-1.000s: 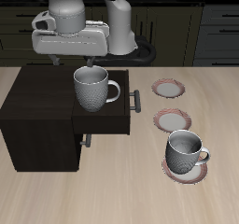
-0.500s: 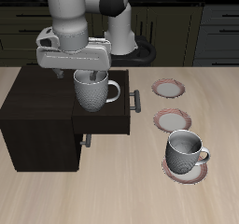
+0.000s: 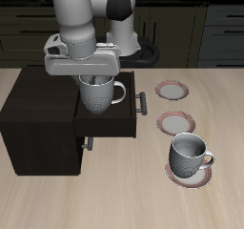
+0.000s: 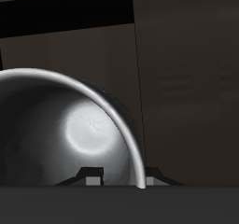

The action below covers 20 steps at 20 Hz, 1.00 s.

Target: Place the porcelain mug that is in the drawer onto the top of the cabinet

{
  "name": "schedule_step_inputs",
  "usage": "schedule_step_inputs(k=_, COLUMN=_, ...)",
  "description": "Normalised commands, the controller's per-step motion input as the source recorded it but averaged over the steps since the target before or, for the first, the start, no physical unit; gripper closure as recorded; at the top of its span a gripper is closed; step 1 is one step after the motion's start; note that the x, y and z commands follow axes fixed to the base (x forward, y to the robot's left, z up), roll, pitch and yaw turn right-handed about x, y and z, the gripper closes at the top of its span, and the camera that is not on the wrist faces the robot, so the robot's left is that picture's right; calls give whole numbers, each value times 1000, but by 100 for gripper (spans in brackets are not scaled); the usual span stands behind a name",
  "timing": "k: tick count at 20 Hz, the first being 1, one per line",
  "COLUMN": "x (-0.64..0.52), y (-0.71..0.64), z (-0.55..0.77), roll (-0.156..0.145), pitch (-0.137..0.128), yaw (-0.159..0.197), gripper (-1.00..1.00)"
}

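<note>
- Two views show this moment. In the exterior view, the gripper (image 3: pixel 92 76) hangs straight above the porcelain mug (image 3: pixel 98 96), which stands upright in the open drawer (image 3: pixel 116 124), its loop handle pointing away from the cabinet body. The mug lies directly below the gripper, its long axis vertical and in line with the descent. The fingertips sit about at the mug's rim, but the wrist body hides them, so how wide the gripper is spread, and whether it has hold of the rim, cannot be told from that view.
- Beside the drawer, the cabinet (image 3: pixel 38 94) has its flat top bare, lower than the gripper's body.
- Farther off on the counter (image 3: pixel 219 109), well apart from the gripper, a second grey mug (image 3: pixel 189 156) sits on a saucer.
- In the wrist view, the porcelain mug (image 4: pixel 65 134) fills the picture from close above, its grey, brightly lit inside and bright rim just under the camera, with the drawer (image 4: pixel 182 88) floor around it. Both fingertips can be made out here, at the bottom edge.
</note>
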Motion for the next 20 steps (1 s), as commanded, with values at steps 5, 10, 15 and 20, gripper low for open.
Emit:
schedule_step_inputs(k=5, x=-91, y=130, z=190, roll=17, pitch=-25, yaw=5, gripper=100)
schedule_step_inputs(k=10, x=-146, y=71, z=365, roll=17, pitch=-50, yaw=-25, gripper=100)
schedule_step_inputs(k=15, x=-174, y=-39, z=463, roll=-4, pitch=-57, yaw=-11, gripper=100)
schedule_step_inputs(k=20, x=-124, y=-228, z=324, roll=-28, pitch=-36, yaw=-17, gripper=100)
